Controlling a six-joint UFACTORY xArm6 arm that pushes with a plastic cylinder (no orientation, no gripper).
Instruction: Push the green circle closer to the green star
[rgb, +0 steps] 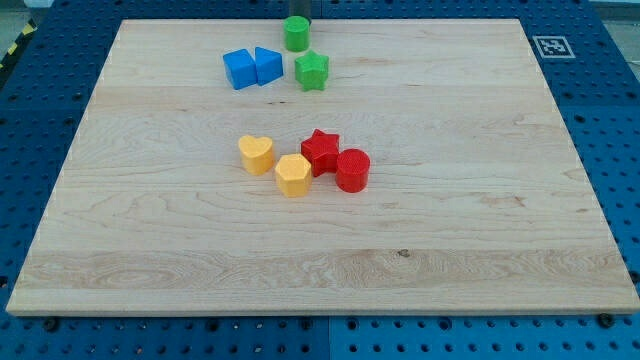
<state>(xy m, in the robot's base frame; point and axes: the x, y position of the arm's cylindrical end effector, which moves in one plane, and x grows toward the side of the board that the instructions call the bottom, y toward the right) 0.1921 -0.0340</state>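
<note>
Smooth yellow hexagon block (293, 175), wood-grain board (450, 240)

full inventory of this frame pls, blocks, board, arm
Green circle block: 1, green, top centre of the board, near the far edge.
Green star block: 1, green, just below the circle, a small gap between them.
Blue blocks: 2, blue, touching, left of the star; exact shapes unclear.
Yellow heart block: 1, yellow, board centre.
Yellow hexagon-like block: 1, yellow, lower right of the heart.
Red star block: 1, red, right of the hexagon.
Red cylinder block: 1, red, against the red star.
Wooden board: 1, light wood.
Blue pegboard table: 1, blue, around the board.
My tip: 1, dark, just above the green circle, at the top edge.
</note>
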